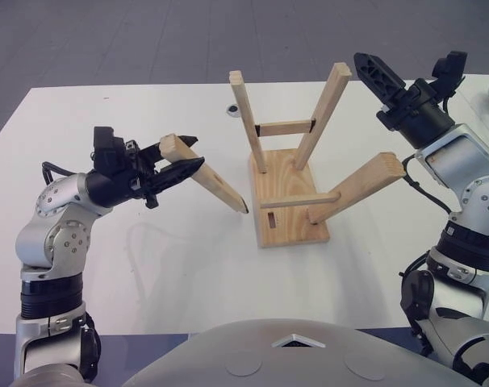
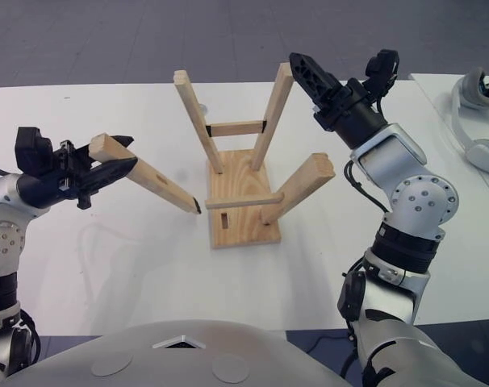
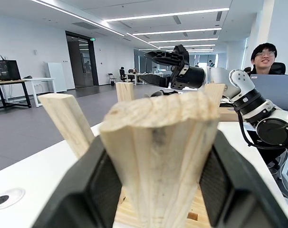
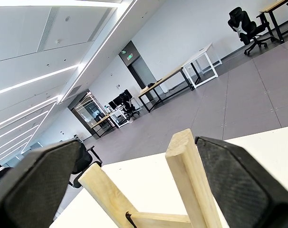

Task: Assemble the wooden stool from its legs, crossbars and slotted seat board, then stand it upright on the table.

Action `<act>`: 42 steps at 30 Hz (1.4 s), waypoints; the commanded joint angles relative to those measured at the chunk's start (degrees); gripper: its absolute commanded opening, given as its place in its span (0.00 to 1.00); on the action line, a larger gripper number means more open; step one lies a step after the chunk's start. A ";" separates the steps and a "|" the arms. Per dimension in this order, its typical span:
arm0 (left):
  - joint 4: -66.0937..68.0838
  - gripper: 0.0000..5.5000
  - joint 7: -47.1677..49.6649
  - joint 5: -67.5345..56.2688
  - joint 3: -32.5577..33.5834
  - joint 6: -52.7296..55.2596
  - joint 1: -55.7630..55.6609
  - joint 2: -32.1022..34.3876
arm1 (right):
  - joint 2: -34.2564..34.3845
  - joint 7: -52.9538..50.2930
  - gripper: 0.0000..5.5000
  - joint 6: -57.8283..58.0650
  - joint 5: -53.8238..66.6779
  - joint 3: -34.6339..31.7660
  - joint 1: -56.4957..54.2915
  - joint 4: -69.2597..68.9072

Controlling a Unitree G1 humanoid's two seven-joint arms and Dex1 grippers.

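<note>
The white counter (image 1: 148, 282) carried the half-built stool upside down – its seat board (image 1: 297, 230) lay flat near the middle. Three legs (image 1: 323, 113) rose from the board, splayed outward, with one crossbar bridging the far two and another fixed only to the near right leg. A fourth leg (image 1: 216, 187) hung above the counter left of the board, clamped at its upper end by the left end effector (image 1: 194, 151), its lower tip slanting towards the board. The right end effector (image 4: 137, 166) stood spread wide about the far right leg's top. One slot (image 1: 272, 218) in the board lay bare.
</note>
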 commanded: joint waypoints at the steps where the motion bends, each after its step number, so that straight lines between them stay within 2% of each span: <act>1: -1.05 0.37 -0.96 -1.81 0.11 1.56 -0.10 0.92 | -0.08 -0.60 0.82 -0.13 0.49 0.23 -0.56 -0.04; 6: -1.93 0.37 -0.95 -3.17 0.71 1.79 -0.45 0.69 | 0.28 -0.60 0.82 -0.04 0.83 0.40 0.21 -0.39; 15: -6.57 0.37 2.41 -0.94 -3.14 -1.96 3.64 -6.14 | 1.19 -0.06 0.82 -0.13 0.45 1.81 0.04 0.86; 24: -4.01 0.37 1.42 3.77 -5.43 -7.83 4.37 -7.47 | 1.47 -0.07 0.82 -0.13 0.60 1.89 -0.01 0.95; 36: -4.54 0.37 2.23 3.81 -7.17 -8.15 6.04 -8.08 | 1.43 -0.19 0.82 -0.01 0.50 1.85 -0.35 1.49; 42: -0.82 0.37 -2.55 9.28 -10.40 -13.85 5.12 -7.24 | 1.41 0.08 0.82 0.26 0.44 2.45 -1.60 2.43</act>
